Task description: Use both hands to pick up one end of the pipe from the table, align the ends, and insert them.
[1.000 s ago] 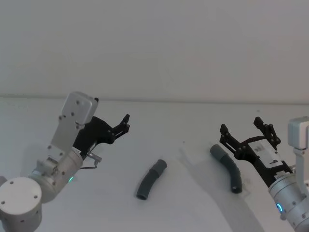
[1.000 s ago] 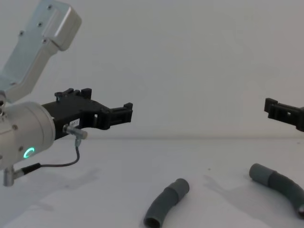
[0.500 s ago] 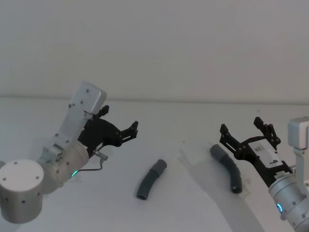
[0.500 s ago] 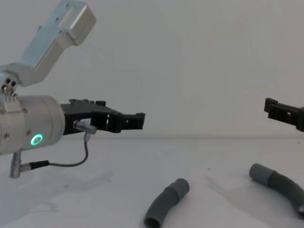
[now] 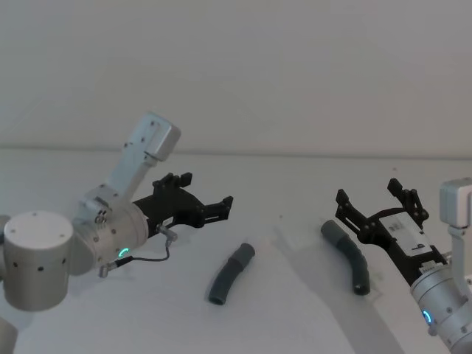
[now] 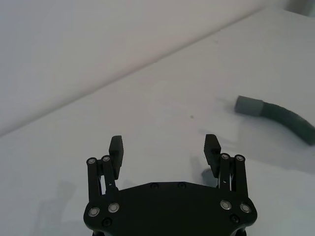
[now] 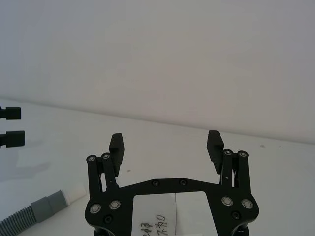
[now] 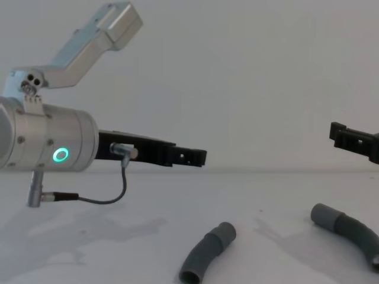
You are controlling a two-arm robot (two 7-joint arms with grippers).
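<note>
The two pipe pieces lie loose on the surface [image 5: 295,310], well apart. The left piece [image 5: 231,273] is near the middle. The right piece [image 5: 346,254] is off to the right; its collar [image 7: 47,206] and pale tip [image 7: 74,195] show in the right wrist view. Neither piece is gripped, so the step in hand looks like the approach before the first pickup.

The left pincer [image 5: 227,207] hovers above the surface, jaws wide and empty, pointing toward the middle and short of the left piece. The right pincer [image 5: 367,193] is also wide and empty; it hangs above the surface, just beside the right piece's collar end and not around it.

Next, each pincer likely needs to come down so its jaws straddle its piece — gripping the curved body, back from the mating end, so tip and socket stay free to meet.

There is no container here — nothing sits inside anything.
</note>
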